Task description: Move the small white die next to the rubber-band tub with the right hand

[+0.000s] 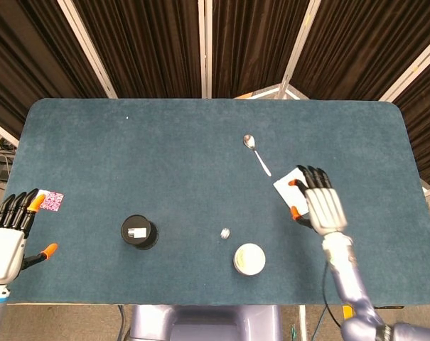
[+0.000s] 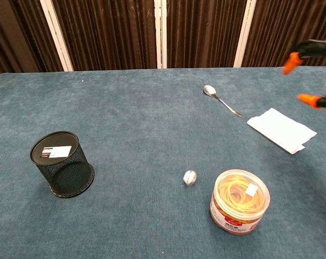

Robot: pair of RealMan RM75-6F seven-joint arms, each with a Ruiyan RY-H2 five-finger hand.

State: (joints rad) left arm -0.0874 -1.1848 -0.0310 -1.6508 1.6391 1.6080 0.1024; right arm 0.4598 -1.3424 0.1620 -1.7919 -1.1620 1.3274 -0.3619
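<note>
The small white die (image 1: 225, 233) (image 2: 189, 177) lies on the blue table, blurred, just left of the rubber-band tub (image 1: 249, 259) (image 2: 240, 208). The tub is a clear round container with tan bands inside and a red label. My right hand (image 1: 320, 207) hovers open above the white napkin (image 1: 288, 186) (image 2: 282, 129), well to the right of the die, holding nothing. Only its orange fingertips (image 2: 310, 99) show at the right edge of the chest view. My left hand (image 1: 8, 238) is open off the table's left edge.
A black mesh pen cup (image 1: 138, 231) (image 2: 62, 164) stands at the front left. A metal spoon (image 1: 256, 153) (image 2: 222, 99) lies behind the napkin. A small pink patterned card (image 1: 52, 200) sits at the left table edge.
</note>
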